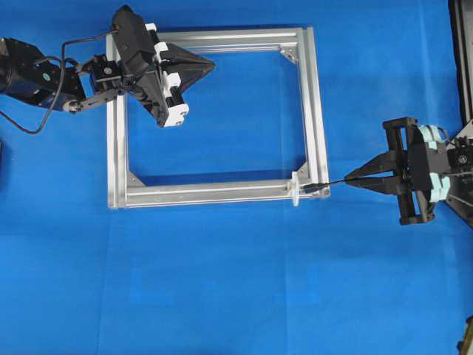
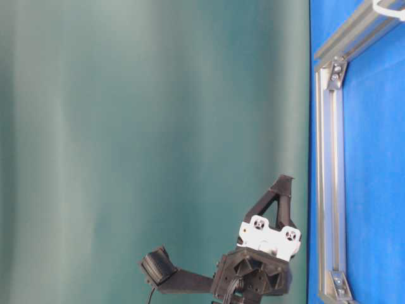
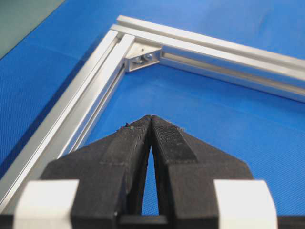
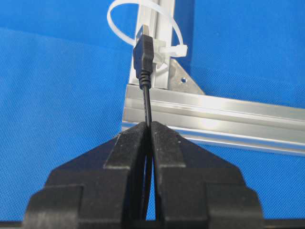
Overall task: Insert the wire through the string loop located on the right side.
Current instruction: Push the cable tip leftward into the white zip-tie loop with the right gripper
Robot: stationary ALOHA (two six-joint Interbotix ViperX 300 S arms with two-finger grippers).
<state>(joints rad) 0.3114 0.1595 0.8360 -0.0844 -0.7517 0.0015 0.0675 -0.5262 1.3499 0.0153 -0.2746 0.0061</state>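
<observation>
In the right wrist view, nearest the camera, the right gripper point(image 4: 148, 125) was clenched on the wire point(image 4: 146, 102), with both jaws pressed together around the thin black cable. The wire ran straight out from the fingertips, away from the camera, and ended in its dark plug tip point(image 4: 143, 52). The plug tip stood directly in front of the string loop point(image 4: 143, 14), whose white band arched over the aluminium frame point(image 4: 214, 119) just beyond the corner bracket point(image 4: 183, 83). Whether the tip had entered the loop opening could not be determined from this view. In the overhead view, the wire's long axis lay nearly level from the right gripper point(image 1: 349, 177) leftward to the string loop point(image 1: 295, 188) at the frame's lower right corner. The loop therefore lay straight ahead of the right gripper along that axis, so the coming move appeared to call for a forward advance with little sideways correction. The right arm was by far the nearer of the 2 arms. Farthest off, the left gripper point(image 1: 211, 65) was clenched on nothing, over the frame's upper left area.
</observation>
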